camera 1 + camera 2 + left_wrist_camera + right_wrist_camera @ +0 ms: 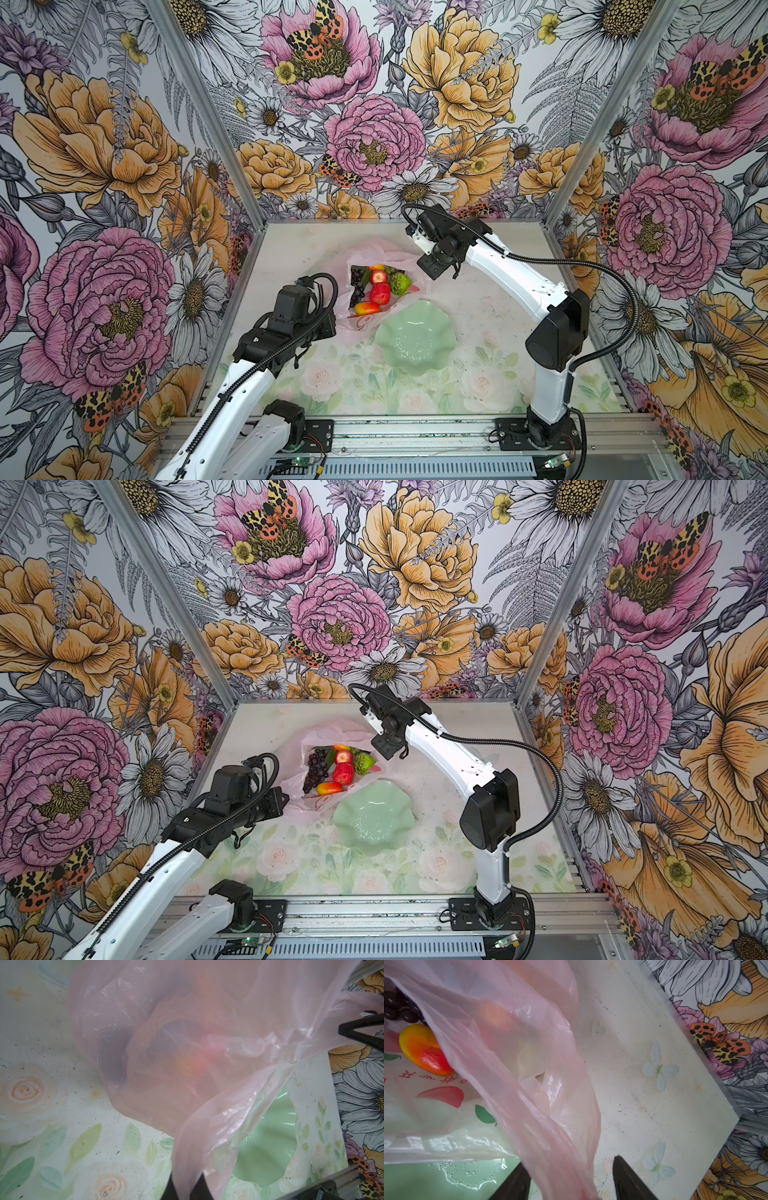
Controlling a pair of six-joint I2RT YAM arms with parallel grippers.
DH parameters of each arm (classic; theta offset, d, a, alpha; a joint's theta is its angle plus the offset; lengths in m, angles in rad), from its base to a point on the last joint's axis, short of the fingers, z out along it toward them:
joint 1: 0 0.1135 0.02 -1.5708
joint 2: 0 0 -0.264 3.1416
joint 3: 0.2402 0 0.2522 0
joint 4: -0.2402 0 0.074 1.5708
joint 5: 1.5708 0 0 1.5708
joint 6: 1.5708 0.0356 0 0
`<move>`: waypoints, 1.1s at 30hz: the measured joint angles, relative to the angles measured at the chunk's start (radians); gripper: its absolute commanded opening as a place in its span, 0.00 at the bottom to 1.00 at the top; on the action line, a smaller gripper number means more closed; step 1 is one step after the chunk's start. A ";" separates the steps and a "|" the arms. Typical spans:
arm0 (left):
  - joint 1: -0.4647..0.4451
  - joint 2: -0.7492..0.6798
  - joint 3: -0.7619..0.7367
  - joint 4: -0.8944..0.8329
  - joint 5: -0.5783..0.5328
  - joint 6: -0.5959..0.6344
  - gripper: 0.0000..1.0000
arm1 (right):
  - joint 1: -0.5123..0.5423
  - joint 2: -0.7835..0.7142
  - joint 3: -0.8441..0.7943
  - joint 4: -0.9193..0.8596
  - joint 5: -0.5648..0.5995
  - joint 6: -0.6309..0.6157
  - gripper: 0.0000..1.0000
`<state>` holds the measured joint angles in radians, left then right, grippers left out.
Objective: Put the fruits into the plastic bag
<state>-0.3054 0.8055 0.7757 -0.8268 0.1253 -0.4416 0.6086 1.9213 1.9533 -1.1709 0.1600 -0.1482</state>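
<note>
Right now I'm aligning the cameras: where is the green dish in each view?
In both top views: dish at mid-table, just below the bag.
Left wrist: dish lower right, partly veiled by bag film.
Right wrist: dish bottom left, under the bag.
Shared landmark: the pink bag beside it.

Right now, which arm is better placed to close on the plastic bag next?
Right, I think. The right gripper stands open around a strip of the plastic bag; the left gripper is shut on another part.
</note>
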 measured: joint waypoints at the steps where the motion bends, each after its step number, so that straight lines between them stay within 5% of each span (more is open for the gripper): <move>1: 0.000 0.001 0.000 0.000 0.000 0.000 0.00 | -0.002 0.000 0.000 0.000 0.000 -0.002 0.51; 15: 0.001 0.005 0.000 0.000 0.000 0.000 0.00 | -0.006 0.000 0.005 0.000 -0.031 0.026 0.00; 33: 0.001 0.005 0.000 0.000 0.000 0.000 0.00 | -0.019 0.000 0.132 -0.006 -0.195 0.193 0.00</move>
<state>-0.3046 0.8101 0.7757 -0.8268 0.1253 -0.4416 0.5896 1.9213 2.0850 -1.1770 -0.0349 0.0444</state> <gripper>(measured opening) 0.047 0.043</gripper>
